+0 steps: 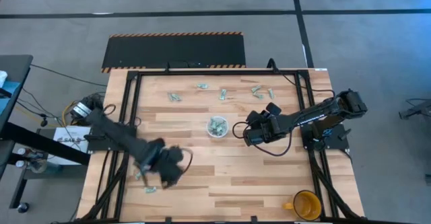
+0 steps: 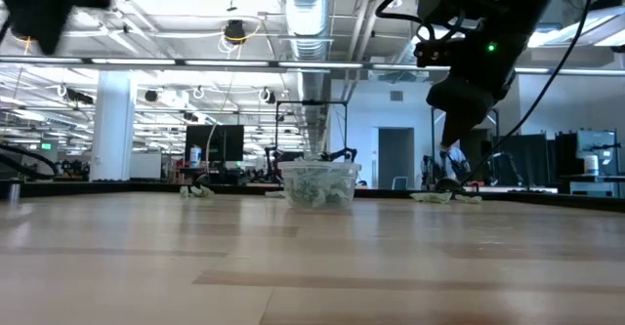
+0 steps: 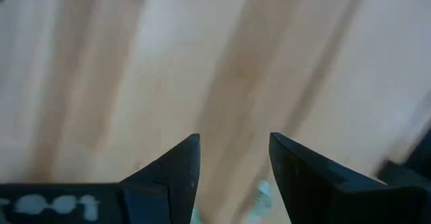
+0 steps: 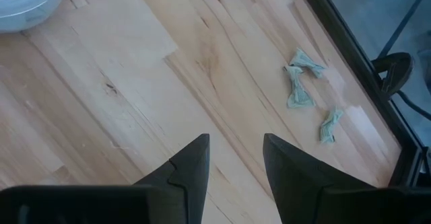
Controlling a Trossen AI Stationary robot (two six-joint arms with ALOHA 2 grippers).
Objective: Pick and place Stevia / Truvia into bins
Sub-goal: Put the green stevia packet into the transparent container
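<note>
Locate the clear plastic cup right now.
In the high view, the small round clear plastic cup sits near the table's centre, already holding sachets, just left of the right arm's tool and below the scattered pale green paper sachets.

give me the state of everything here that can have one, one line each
small round clear plastic cup: upright at the table's middle, green-white sachets inside
loose pale green paper sachets: scattered flat along the far side, none held
sachet near the left arm: lying on the wood at the near left
yellow-orange mug: upright at the near right corner
left tool: open, empty, above the wood
right tool: open, empty, beside the cup
</note>
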